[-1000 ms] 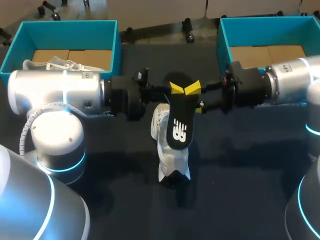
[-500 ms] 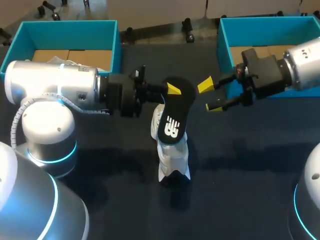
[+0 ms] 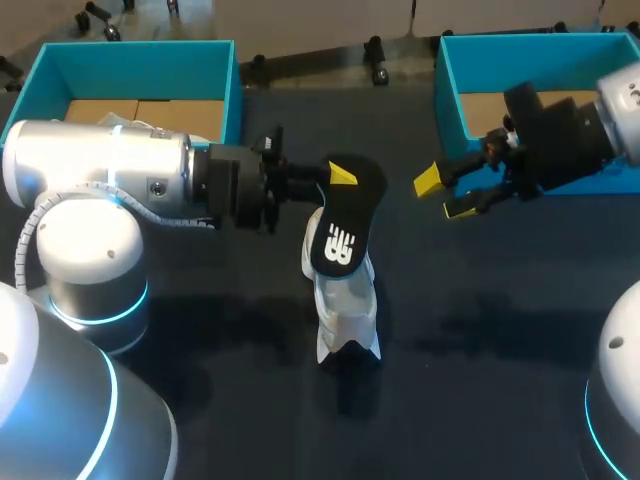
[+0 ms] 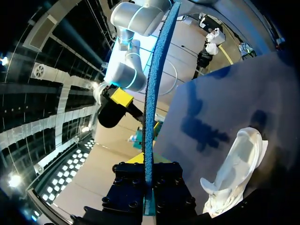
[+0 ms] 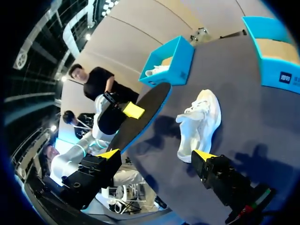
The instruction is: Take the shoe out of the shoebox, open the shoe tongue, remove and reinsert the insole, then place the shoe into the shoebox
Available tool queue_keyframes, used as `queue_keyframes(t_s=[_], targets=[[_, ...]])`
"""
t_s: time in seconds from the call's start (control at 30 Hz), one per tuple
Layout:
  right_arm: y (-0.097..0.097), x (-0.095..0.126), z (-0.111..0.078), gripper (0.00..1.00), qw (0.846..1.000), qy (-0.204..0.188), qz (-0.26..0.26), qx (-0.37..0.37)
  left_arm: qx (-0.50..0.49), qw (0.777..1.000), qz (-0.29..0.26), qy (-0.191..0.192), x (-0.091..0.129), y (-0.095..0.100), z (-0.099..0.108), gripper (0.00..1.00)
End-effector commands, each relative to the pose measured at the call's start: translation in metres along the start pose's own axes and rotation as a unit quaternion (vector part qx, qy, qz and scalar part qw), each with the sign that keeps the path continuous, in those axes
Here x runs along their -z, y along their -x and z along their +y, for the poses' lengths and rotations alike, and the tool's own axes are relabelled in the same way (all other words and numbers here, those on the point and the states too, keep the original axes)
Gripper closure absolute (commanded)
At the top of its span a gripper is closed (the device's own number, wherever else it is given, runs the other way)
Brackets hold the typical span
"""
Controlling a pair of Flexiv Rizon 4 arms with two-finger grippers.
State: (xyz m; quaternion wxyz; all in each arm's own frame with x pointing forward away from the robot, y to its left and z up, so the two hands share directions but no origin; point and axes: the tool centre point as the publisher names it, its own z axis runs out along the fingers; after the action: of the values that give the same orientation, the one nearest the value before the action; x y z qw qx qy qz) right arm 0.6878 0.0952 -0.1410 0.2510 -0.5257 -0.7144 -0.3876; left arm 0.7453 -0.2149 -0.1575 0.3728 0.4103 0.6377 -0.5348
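Now left pincer [image 3: 340,178] clamps the insole [image 3: 340,240] hanging lengthwise over the shoe [image 3: 345,310]; right pincer [image 3: 445,194] gapes.

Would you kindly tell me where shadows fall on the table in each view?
Head view: faint dark patches on the table either side of the shoe. Left wrist view: a distinct dark shadow beside the shoe. Right wrist view: shadows on both sides of the shoe.

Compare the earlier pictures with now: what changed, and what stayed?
The right arm opened its jaws, released the black foam insole and drew back to its own side. The left arm kept its jaws shut on it. The white fabric sneaker stayed put.
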Motion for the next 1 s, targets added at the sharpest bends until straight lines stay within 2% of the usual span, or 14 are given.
queue_keyframes(t_s=[0.03,0.43,0.5,0.6,0.73,0.93,1.0], targets=[[-0.003,0.001,-0.002,0.00,1.000,0.001,-0.022,-0.002,0.000,1.000,0.001,0.001,0.000,0.000,0.000,1.00],[-0.003,0.001,-0.002,0.00,1.000,0.001,-0.022,-0.002,0.000,1.000,0.001,0.001,0.000,0.000,0.000,1.00],[0.000,0.001,-0.003,0.00,0.999,-0.003,-0.035,0.041,0.012,1.000,-0.001,-0.007,0.000,0.004,-0.002,1.00],[0.006,0.002,-0.002,0.00,0.994,-0.031,-0.067,0.084,0.026,1.000,-0.007,-0.017,0.002,0.009,-0.003,1.00],[0.013,0.003,-0.002,0.00,0.987,-0.031,-0.087,0.132,0.052,0.998,-0.013,-0.033,0.005,0.013,-0.005,1.00],[0.017,0.008,0.001,0.00,0.956,-0.066,-0.122,0.259,0.099,0.993,-0.019,-0.057,0.007,0.014,-0.008,1.00],[0.018,0.009,0.002,0.00,0.943,-0.077,-0.108,0.304,0.116,0.991,-0.022,-0.063,0.008,0.015,-0.011,1.00]])
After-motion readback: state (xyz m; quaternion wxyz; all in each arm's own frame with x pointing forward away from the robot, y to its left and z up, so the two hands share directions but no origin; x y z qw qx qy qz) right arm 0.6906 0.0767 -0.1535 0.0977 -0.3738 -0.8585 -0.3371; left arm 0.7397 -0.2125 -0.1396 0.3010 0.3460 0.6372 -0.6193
